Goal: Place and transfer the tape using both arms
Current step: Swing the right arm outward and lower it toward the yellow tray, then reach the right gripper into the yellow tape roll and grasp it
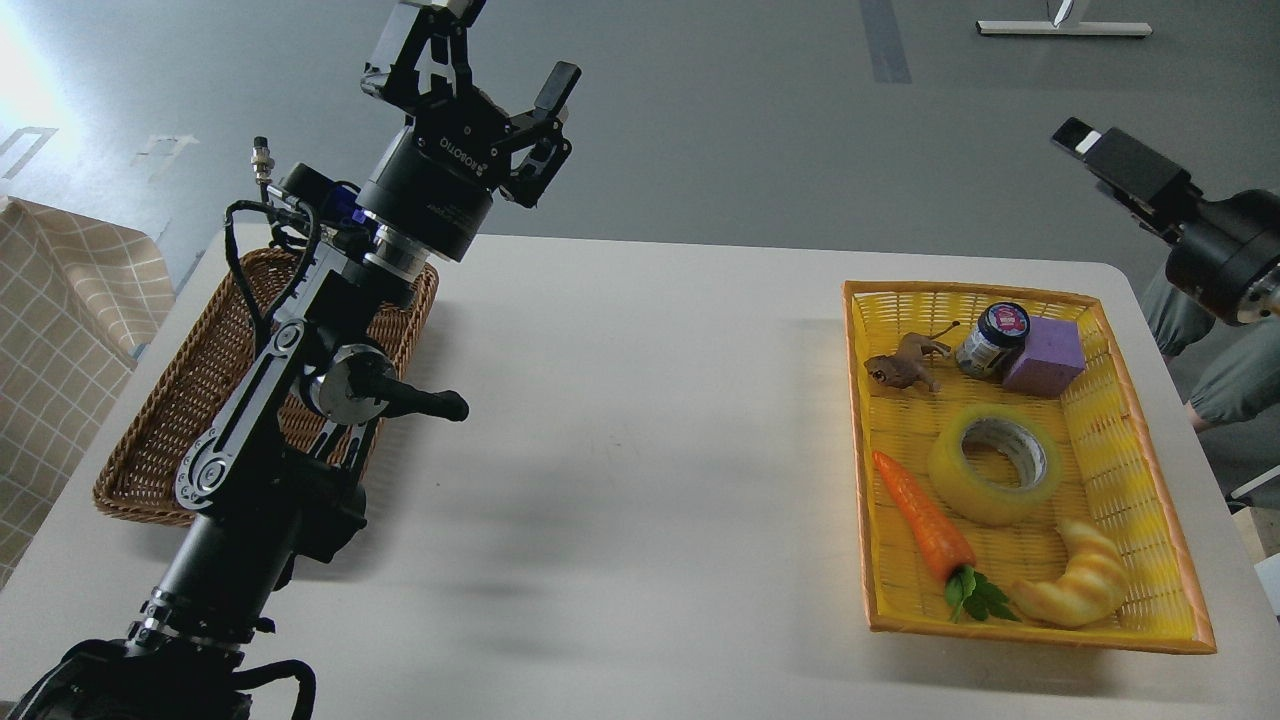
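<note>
The tape (968, 495), a wide roll of translucent yellow tape with a grey-white core, lies flat in the middle of the yellow basket (1030, 634) at the right of the table. My left gripper (482, 62) is open and empty, raised high above the table's far left, far from the tape. My right gripper (1080, 137) is raised at the upper right, beyond the basket's far corner and apart from the tape. It is seen side-on and its fingers cannot be told apart.
The yellow basket also holds a carrot (920, 520), a croissant (1080, 580), a brown toy animal (905, 365), a small jar (992, 340) and a purple block (1045, 357). A brown wicker basket (165, 425) stands at the left under my left arm.
</note>
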